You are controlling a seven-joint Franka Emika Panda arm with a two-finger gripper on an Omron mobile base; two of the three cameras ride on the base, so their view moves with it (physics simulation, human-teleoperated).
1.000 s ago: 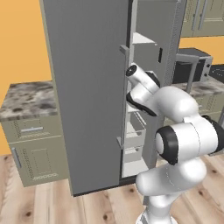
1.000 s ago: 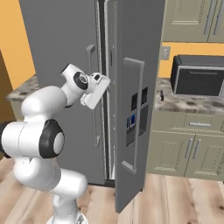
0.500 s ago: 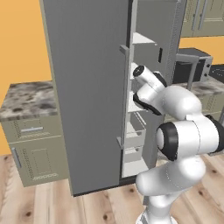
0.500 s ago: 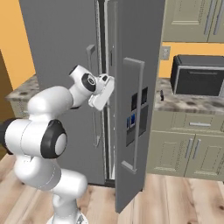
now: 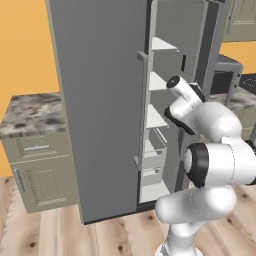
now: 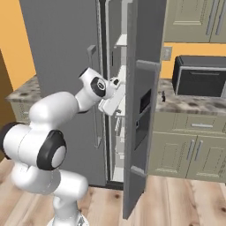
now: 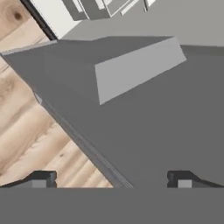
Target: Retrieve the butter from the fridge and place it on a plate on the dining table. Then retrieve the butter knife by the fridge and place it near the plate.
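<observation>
The tool [image 7: 112, 180] stands wide and holds nothing, its tips spread over a grey fridge [image 5: 100, 110] door, with wood floor [image 7: 26, 109] at 9 o'clock. Both fridge doors hang open; white shelves [image 5: 155, 117] show inside.

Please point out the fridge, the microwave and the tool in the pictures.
fridge [image 5: 100, 100]: left base view, closed door front.
microwave [image 6: 201, 81]: right base view, dark door front.
tool [image 7: 111, 181]: hand view, midway between its open fingertips.
</observation>
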